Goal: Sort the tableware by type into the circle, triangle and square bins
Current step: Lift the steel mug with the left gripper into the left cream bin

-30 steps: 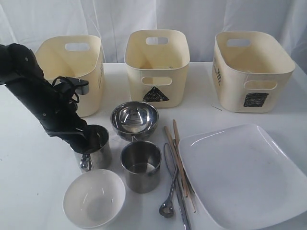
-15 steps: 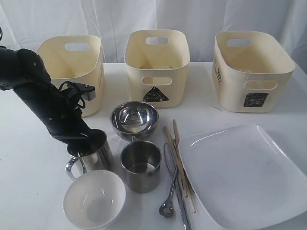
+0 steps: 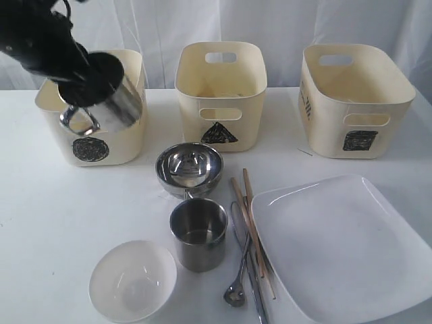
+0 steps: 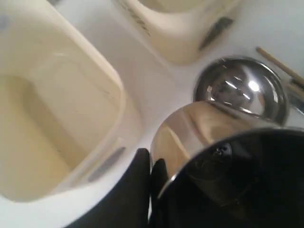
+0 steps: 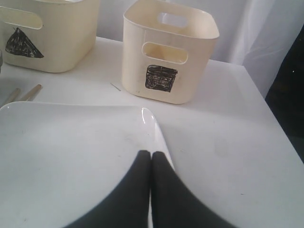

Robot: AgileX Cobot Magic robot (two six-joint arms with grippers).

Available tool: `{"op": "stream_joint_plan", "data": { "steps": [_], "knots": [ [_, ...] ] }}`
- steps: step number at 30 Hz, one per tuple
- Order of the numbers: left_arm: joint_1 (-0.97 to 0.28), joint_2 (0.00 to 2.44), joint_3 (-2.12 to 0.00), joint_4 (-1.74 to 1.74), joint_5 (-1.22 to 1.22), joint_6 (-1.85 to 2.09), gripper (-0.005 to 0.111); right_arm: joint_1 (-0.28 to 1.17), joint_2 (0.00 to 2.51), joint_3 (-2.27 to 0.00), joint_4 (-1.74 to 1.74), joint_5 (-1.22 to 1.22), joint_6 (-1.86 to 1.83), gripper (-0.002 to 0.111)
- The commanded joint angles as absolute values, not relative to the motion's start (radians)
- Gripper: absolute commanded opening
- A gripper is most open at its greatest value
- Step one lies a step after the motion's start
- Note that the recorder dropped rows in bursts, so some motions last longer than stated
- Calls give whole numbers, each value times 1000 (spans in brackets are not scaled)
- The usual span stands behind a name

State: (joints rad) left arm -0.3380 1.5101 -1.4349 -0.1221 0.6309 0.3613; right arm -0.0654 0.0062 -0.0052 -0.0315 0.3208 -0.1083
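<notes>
Exterior view, white table (image 3: 40, 223), white curtain (image 3: 290, 23), plate (image 3: 344, 250)

The left arm (image 3: 37, 37) enters from the upper left of the exterior view, raised high and angled down to the right. The left gripper (image 3: 94, 74) points downward and is clamped on the rim of a mug (image 3: 118, 104), which hangs tilted in the air. In the left wrist view, its black fingers (image 4: 140, 190) pinch the mug wall. The right gripper (image 5: 151, 156) shows only in the right wrist view. Its two black fingers (image 5: 137, 190) lie pressed flat against each other along their full visible length, with no gap.
</notes>
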Motion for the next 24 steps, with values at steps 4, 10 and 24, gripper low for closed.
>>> {"op": "stream_joint_plan", "data": {
  "steps": [4, 10, 24],
  "knots": [
    [-301, 1553, -1605, 282, 533, 79, 0, -70, 0, 0, -30, 313, -117, 0],
    [-241, 1667, -1653, 293, 463, 39, 0, -70, 0, 0, -30, 313, -117, 0],
    [-209, 1959, -1783, 177, 395, 17, 0, -70, 0, 0, -30, 313, -117, 0]
  ]
}}
